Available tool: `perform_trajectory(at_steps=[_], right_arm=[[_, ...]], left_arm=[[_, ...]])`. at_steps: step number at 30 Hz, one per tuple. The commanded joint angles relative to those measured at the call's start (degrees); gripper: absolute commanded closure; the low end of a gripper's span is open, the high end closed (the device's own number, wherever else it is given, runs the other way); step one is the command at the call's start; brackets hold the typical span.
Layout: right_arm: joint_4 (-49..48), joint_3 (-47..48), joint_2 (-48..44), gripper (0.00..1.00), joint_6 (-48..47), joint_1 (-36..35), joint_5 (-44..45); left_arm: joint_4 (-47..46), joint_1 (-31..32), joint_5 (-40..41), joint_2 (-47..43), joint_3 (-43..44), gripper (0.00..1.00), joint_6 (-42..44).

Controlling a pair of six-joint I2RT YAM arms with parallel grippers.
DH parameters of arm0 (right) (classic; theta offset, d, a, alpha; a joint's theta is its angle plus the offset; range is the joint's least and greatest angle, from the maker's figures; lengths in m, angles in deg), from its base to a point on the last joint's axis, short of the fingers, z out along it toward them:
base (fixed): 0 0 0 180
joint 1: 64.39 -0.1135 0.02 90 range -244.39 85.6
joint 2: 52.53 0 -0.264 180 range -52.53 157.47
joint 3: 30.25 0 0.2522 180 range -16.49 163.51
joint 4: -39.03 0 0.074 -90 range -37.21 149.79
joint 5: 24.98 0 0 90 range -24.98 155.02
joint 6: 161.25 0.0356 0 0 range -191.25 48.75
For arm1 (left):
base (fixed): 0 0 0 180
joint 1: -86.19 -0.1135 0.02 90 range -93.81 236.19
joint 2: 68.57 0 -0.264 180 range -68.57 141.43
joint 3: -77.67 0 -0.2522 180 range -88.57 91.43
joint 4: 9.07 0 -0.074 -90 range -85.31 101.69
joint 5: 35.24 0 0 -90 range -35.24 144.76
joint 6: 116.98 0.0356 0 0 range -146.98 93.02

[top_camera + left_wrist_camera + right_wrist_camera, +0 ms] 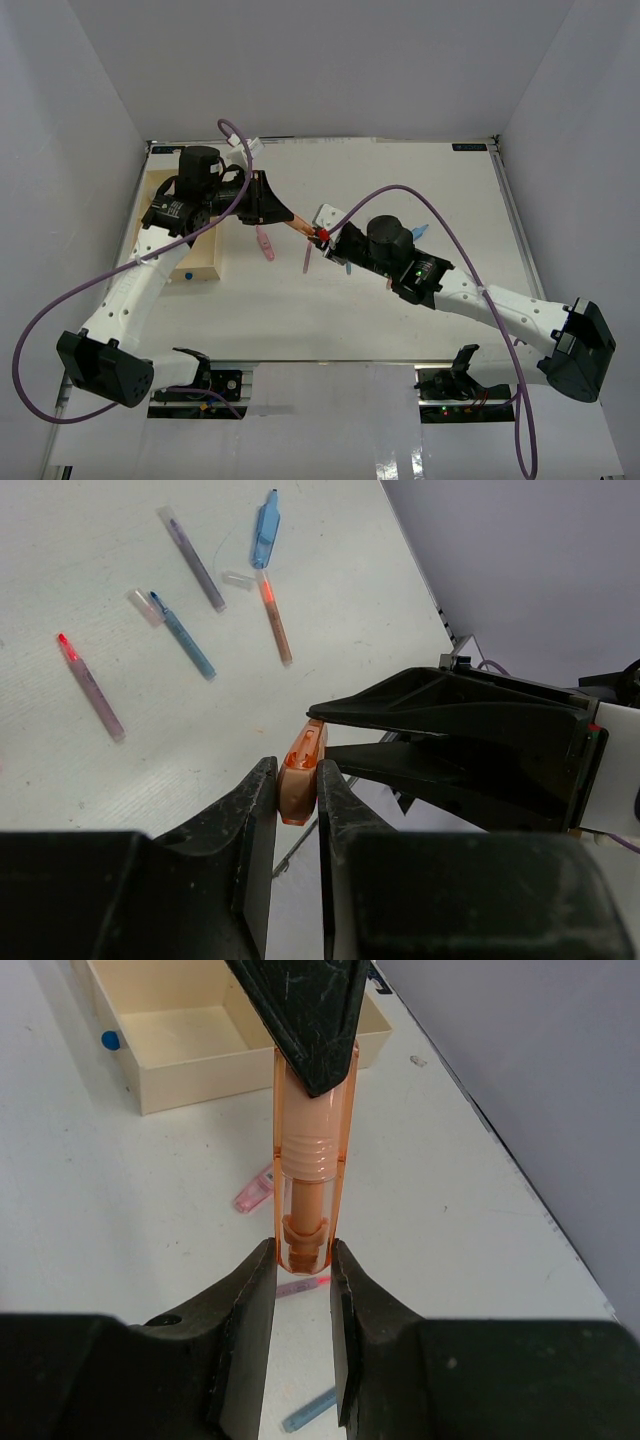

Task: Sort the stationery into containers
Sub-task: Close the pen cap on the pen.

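Note:
A translucent orange marker (303, 229) hangs in the air between my two grippers, above the table's middle. My left gripper (298, 780) is shut on one end of it (301, 765). My right gripper (303, 1260) is shut on the other end (312, 1130), and its black fingers (450, 730) show in the left wrist view. The cream tray (200, 262) lies at the left under the left arm; it also shows in the right wrist view (200, 1070). A pink marker (264, 243) lies beside the tray. No round pots show.
Several loose pens lie on the table: a purple one with a red tip (92, 685), a blue one (183, 635), a grey-purple one (192, 560), a brown-orange one (275, 618) and a light blue one (264, 530). A small blue thing (110, 1040) lies by the tray's outer wall.

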Motion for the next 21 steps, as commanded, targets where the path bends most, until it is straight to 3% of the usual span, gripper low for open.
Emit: perform_trajectory(at_steps=[1,21], right_arm=[[-12.6,6.1,-1.0,0.92,-1.3,-0.4,-1.8],[-14.3,9.3,-0.3,0.92,-2.6,-0.5,-3.9]], left_arm=[[2.2,1.2,-1.3,-0.7,-2.0,0.73,-0.1],[1.8,1.6,-3.0,0.6,-5.0,0.68,-0.6]])
